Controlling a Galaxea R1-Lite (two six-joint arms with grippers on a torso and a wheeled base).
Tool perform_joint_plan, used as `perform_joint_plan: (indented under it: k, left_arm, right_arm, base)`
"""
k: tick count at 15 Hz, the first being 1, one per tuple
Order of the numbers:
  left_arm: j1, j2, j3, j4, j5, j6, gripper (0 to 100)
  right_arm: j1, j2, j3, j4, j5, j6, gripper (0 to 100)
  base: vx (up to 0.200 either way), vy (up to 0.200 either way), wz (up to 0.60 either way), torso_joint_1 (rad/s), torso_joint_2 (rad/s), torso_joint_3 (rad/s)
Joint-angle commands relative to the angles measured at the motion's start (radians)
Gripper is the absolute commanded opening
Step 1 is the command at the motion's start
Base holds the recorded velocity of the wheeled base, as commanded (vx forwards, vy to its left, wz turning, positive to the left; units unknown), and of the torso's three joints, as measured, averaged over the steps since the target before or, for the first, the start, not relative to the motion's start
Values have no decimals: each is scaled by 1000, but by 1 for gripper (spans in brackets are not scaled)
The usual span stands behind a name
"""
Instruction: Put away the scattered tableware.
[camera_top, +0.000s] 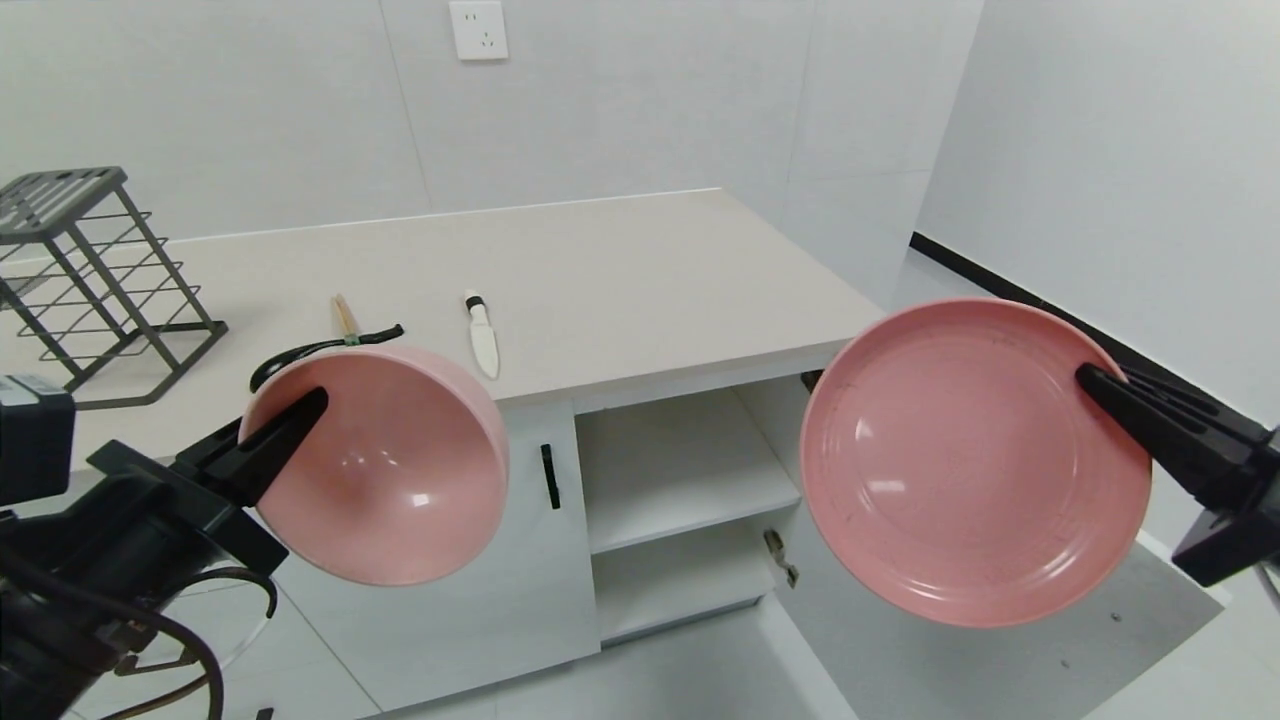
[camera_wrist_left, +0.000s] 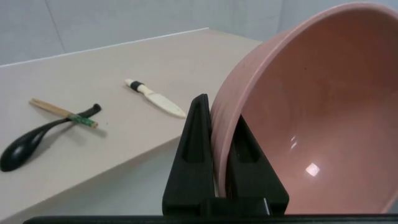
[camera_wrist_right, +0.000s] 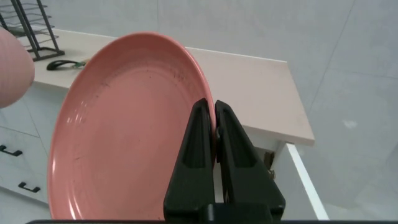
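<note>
My left pincer (camera_top: 300, 408) is clamped on the rim of the pink bowl (camera_top: 400, 480), my right pincer (camera_top: 1095, 382) on the pink plate (camera_top: 960, 470). Both are held in the air before the open cupboard (camera_top: 680, 470). Step in hand: carrying. Next, I judge: shelve each piece without the two colliding.

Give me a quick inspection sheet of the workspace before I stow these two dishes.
Surface: beige countertop, with loose utensils near its front edge.
Job's things: pink bowl and pink plate are held in the air. The black spoon touches the chopsticks. The white knife lies apart from them. The wire rack stands at the counter's left end.
Clutter: nothing seen.
Grippers: left gripper is shut on the bowl's rim, right gripper on the plate's rim.
Cables: black loops beside the left arm.
Surroundings: open cabinet with shelves under the counter, and a wall socket.
</note>
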Motion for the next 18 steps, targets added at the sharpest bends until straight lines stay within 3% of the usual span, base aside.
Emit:
perform_joint_plan:
  k: [1, 18]
  left_arm:
    - [0, 1, -1, -1, 0, 0, 0]
    - [0, 1, 1, -1, 0, -2, 0]
  right_arm:
    - [1, 2, 0, -1, 0, 0, 0]
    - [0, 19, 5, -1, -1, -41, 0]
  base:
    - [0, 0, 0, -261, 505, 237]
    - [0, 0, 0, -251, 420, 185]
